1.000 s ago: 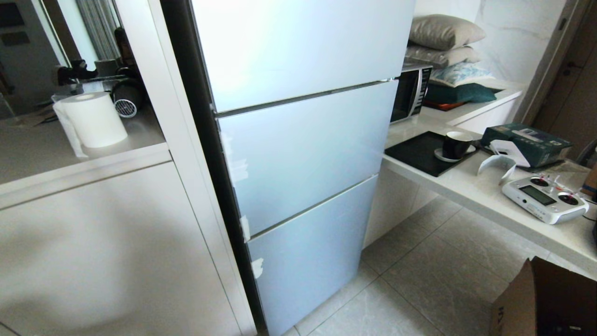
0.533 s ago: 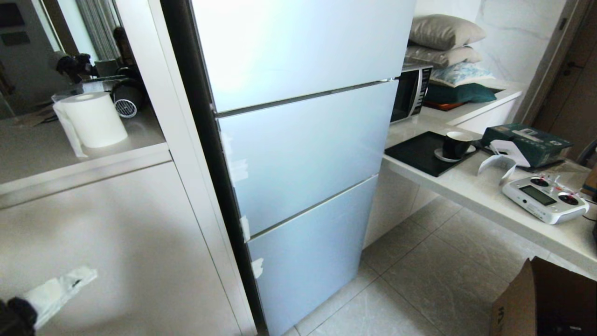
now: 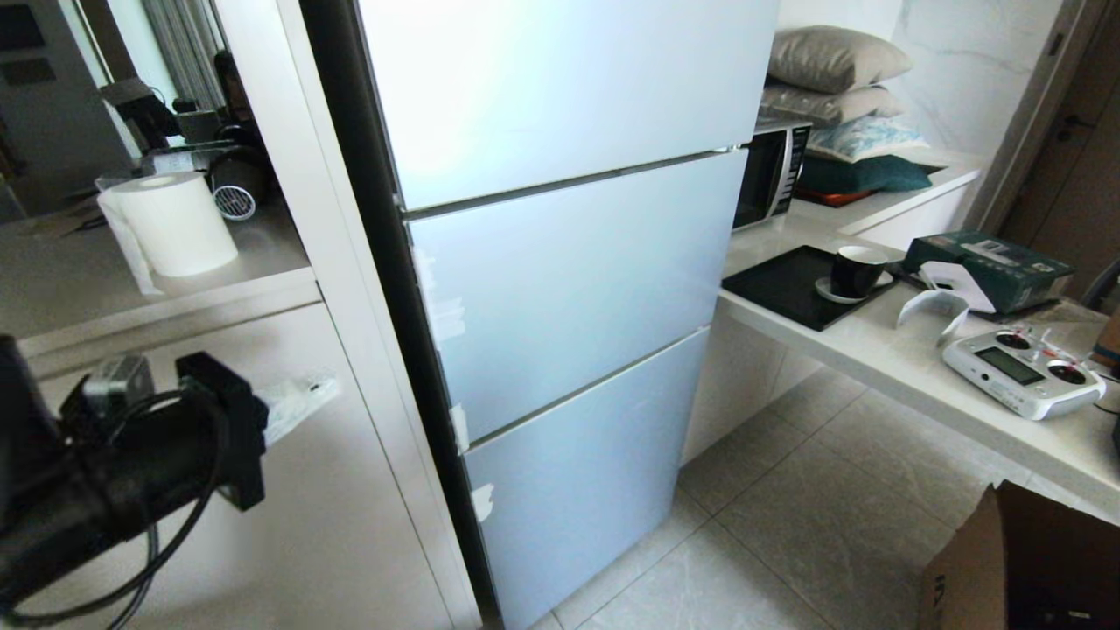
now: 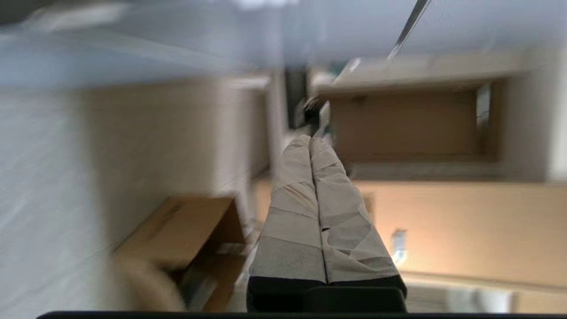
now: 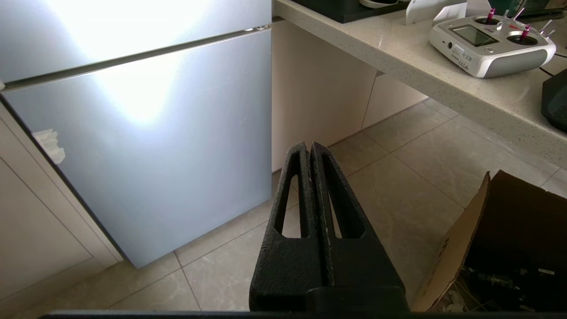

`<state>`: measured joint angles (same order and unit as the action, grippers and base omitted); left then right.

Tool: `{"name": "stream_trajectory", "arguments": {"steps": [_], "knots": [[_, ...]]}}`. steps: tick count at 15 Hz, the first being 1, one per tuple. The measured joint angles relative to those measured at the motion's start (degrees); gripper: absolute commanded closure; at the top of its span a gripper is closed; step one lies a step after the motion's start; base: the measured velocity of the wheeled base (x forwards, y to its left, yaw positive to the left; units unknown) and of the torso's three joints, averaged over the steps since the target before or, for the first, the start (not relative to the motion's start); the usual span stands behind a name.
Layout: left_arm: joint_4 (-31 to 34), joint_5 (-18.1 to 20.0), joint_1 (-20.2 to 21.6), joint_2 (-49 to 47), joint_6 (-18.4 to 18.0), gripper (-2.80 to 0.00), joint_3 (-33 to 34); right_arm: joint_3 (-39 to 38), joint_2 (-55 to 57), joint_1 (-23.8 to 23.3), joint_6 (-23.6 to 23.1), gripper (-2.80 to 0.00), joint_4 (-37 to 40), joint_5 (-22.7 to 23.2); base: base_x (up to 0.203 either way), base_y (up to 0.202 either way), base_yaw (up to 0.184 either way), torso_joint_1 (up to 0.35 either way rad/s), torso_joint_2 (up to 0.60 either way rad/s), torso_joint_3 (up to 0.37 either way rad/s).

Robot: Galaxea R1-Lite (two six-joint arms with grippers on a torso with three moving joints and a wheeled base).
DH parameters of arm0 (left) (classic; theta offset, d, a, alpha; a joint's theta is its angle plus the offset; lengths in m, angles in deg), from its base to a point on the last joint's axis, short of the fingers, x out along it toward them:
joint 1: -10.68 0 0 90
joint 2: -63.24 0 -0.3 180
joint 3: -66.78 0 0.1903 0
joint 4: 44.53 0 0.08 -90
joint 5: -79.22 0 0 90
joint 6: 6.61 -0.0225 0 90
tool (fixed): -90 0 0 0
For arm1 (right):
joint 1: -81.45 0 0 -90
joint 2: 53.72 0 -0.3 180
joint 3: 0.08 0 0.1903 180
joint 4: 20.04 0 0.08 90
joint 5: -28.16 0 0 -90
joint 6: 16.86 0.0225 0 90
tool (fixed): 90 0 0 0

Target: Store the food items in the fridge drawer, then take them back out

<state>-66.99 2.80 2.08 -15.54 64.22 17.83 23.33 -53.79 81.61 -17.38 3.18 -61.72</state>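
Note:
The pale blue fridge stands shut, all three door fronts closed, so the fridge drawer is hidden. The food items are out of view. My left arm reaches in from the lower left in the head view. Its left gripper has white-taped fingers pressed together, empty, in front of the white cabinet and pointing toward the fridge's left edge. The black right gripper shows only in its wrist view, shut and empty, held level well above the floor tiles, back from the fridge.
A counter to the right carries a black tray, a cup, a green box and a white remote controller. A microwave sits behind. A cardboard box stands on the floor at right. A paper roll sits on the left ledge.
My left arm has swung up from the lower left corner into the head view, its taped fingers now higher and nearer the fridge. The fridge and right gripper have not moved.

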Motion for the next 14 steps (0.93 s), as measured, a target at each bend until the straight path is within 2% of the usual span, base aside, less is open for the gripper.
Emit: {"name": "stream_trajectory", "arguments": {"steps": [2, 4, 5, 7, 10, 14], "knots": [[-7.2, -3.9, -0.6, -8.1, 2.3, 0.00, -4.4, 0.0, 0.0, 0.0, 0.0, 0.00, 0.0, 0.0, 0.000, 0.000, 0.000, 0.000, 0.00, 0.000], [-11.1, -11.3, -1.6, -13.7, 3.6, 0.00, -8.8, 0.0, 0.0, 0.0, 0.0, 0.00, 0.0, 0.0, 0.000, 0.000, 0.000, 0.000, 0.00, 0.000], [-11.9, -14.6, -2.4, -15.5, 3.8, 0.00, -10.2, 0.0, 0.0, 0.0, 0.0, 0.00, 0.0, 0.0, 0.000, 0.000, 0.000, 0.000, 0.00, 0.000], [-13.6, -18.7, -3.6, -17.9, 4.0, 0.00, -12.6, 0.0, 0.0, 0.0, 0.0, 0.00, 0.0, 0.0, 0.000, 0.000, 0.000, 0.000, 0.00, 0.000], [-19.0, -27.0, -6.2, -22.4, 3.0, 0.00, -16.1, 0.0, 0.0, 0.0, 0.0, 0.00, 0.0, 0.0, 0.000, 0.000, 0.000, 0.000, 0.00, 0.000], [-20.7, -29.2, -7.1, -28.1, 2.4, 0.00, -22.1, 0.0, 0.0, 0.0, 0.0, 0.00, 0.0, 0.0, 0.000, 0.000, 0.000, 0.000, 0.00, 0.000]]}}
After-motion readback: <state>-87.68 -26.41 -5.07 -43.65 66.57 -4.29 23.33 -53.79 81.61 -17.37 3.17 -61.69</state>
